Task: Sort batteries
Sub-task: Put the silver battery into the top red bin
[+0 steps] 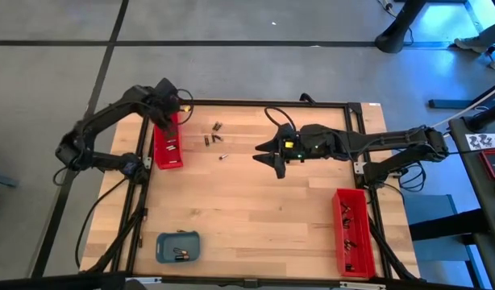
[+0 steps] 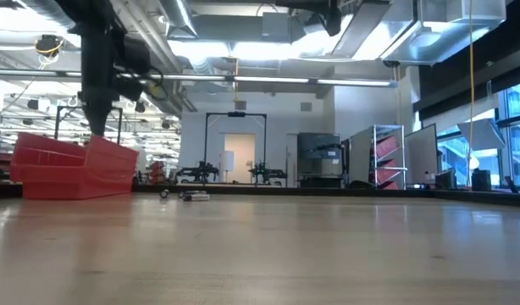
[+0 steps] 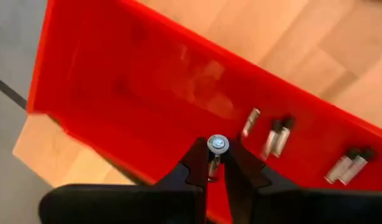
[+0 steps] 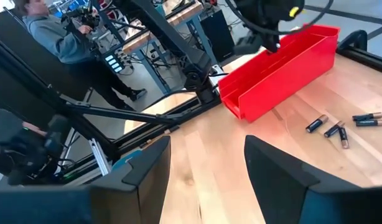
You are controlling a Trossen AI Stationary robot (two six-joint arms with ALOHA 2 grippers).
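The left pincer point(image 3: 214, 163) pinched a battery point(image 3: 216, 148) above the red tray point(image 1: 168, 145) at the worktop's point(image 1: 255, 209) ten o'clock, while the right pincer point(image 1: 273, 155) hung spread near centre, loose batteries point(image 1: 213, 135) between them.

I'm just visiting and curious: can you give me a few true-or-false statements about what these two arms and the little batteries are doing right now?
1. The left tool pinches a small silvery cylindrical battery above the long red plastic tray. True.
2. The right tool also holds a battery. False: its fingers are open and empty, above bare wood.
3. Loose batteries lie on the wooden table between the arms. True.
4. The small blue-grey rounded tray sits inside that red tray. False: it sits apart, at the table's edge.
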